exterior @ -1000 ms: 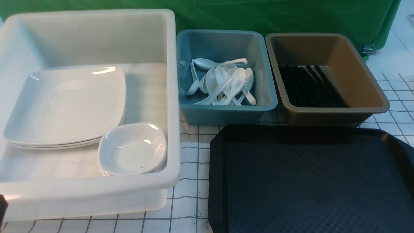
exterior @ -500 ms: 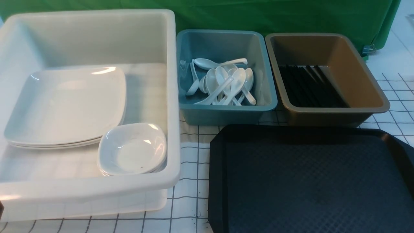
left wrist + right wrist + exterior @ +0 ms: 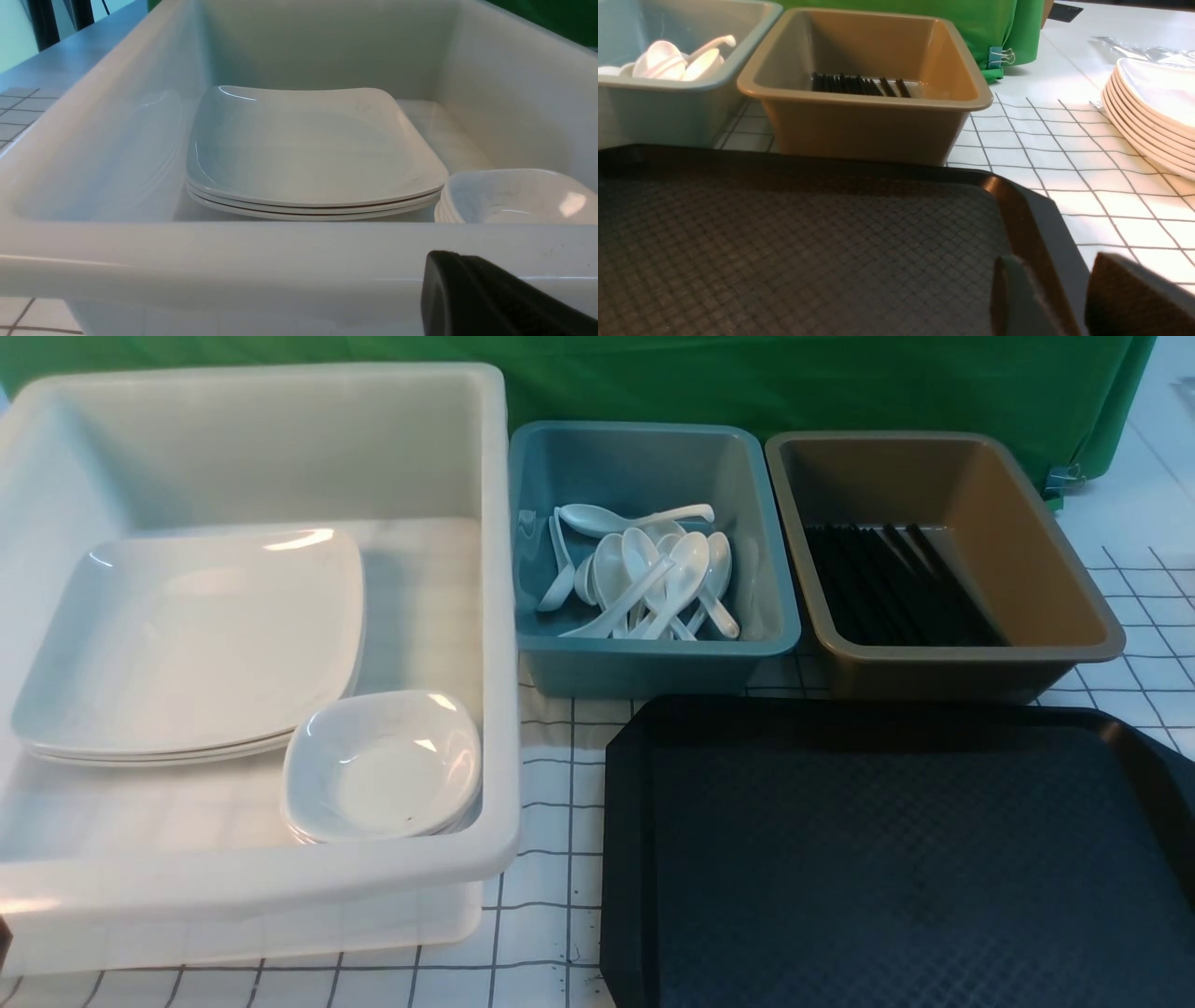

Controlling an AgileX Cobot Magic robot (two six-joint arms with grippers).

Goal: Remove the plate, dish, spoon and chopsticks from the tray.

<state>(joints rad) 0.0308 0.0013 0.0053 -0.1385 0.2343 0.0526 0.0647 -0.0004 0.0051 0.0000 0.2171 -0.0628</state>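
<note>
The black tray [image 3: 896, 859] [image 3: 784, 242] lies bare at the front right. A plate [image 3: 187, 635] [image 3: 303, 144] tops a stack of three inside the white bin [image 3: 499, 616]. The dish [image 3: 383, 765] [image 3: 514, 196] sits on a small stack beside it. Several white spoons [image 3: 644, 569] [image 3: 668, 60] are heaped in the teal bin [image 3: 653, 667]. Black chopsticks [image 3: 887, 583] [image 3: 859, 86] lie in the brown bin [image 3: 934, 667]. My left gripper [image 3: 437, 261] is shut and empty, just outside the white bin's near wall. My right gripper [image 3: 1055, 266] hangs open over the tray's right rim.
A stack of several white plates [image 3: 1153, 116] stands on the checked tablecloth [image 3: 1041, 140] to the right of the tray. A green cloth [image 3: 747, 383] hangs behind the bins. The three bins stand close side by side behind and left of the tray.
The dark tip of my left gripper at the bottom left edge of the front view has slipped almost out of sight. Nothing else has moved.
</note>
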